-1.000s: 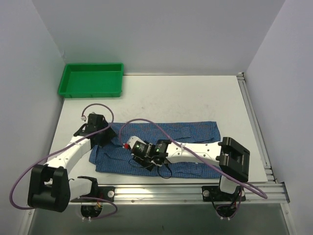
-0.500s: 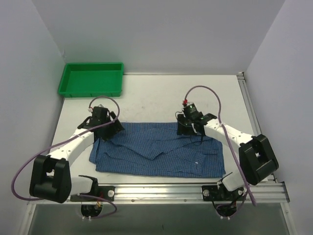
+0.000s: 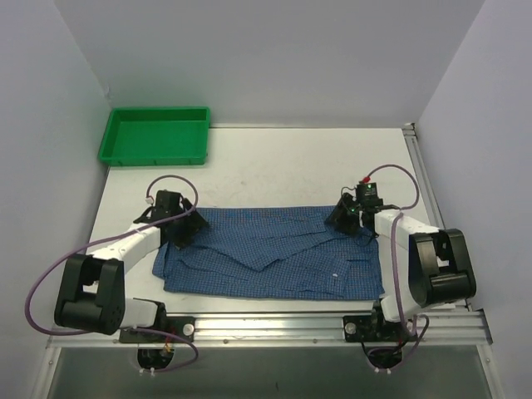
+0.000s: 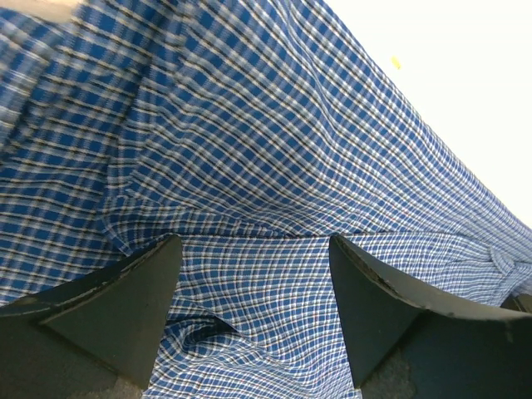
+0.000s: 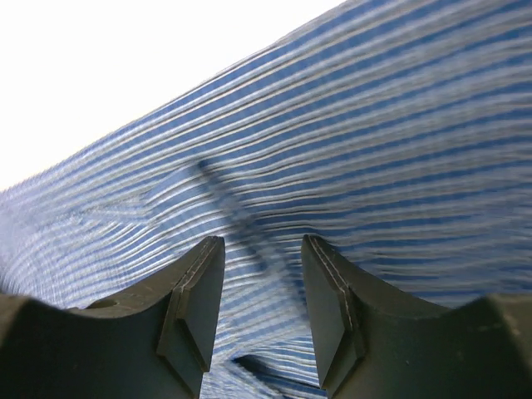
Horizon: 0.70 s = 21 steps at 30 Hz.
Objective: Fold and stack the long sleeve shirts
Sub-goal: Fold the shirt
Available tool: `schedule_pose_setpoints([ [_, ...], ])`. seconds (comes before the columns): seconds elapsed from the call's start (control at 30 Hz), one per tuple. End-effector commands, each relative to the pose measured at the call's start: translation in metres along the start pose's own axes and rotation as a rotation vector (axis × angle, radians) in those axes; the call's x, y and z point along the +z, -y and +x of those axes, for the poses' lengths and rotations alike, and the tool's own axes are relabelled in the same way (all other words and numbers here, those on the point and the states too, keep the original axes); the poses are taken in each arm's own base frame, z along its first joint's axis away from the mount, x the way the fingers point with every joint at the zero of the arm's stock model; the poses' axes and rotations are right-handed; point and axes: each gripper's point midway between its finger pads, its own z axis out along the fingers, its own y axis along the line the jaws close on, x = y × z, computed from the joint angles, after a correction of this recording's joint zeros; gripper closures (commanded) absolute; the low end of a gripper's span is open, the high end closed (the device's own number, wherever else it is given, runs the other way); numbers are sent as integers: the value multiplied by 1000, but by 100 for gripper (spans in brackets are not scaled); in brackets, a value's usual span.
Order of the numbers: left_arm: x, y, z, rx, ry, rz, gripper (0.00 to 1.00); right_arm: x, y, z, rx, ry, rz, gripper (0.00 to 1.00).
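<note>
Now, one blue fine-checked cloth button-up shirt [image 3: 270, 258] lies spread on the white counter [image 3: 274, 166], one green plastic tray [image 3: 154, 158] behind; left tool [image 3: 186, 231] gaping at its far-left corner, right tool [image 3: 337, 219] narrowly parted far-right.

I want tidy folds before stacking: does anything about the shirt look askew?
Somewhat. The shirt lies flat on the table, but a loose flap crosses its middle at a slant and its near-left edge juts out unevenly, so it is no clean rectangle. Nothing looks damaged.
</note>
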Motion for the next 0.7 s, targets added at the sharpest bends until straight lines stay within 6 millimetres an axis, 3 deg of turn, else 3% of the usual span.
schedule_pose_setpoints([
  [0.0,0,-29,-2,-22,9,-93,17,-13,57,9,48,-6,192,57],
  [0.13,-25,-6,-18,20,59,-30,14,-36,45,0,-38,31,176,56],
  [0.23,-49,4,-26,65,115,-1,11,-56,21,-3,-182,63,131,55],
  [0.37,-70,14,-46,125,228,-10,10,-76,-17,21,-427,35,88,55],
  [0.5,-63,35,-65,172,272,3,21,-79,-58,49,-586,14,2,55],
  [0.53,-60,41,-69,177,279,14,27,-80,-69,58,-629,8,-21,55],
  [0.67,-39,70,-91,183,310,45,39,-65,-94,64,-653,-3,-51,55],
])
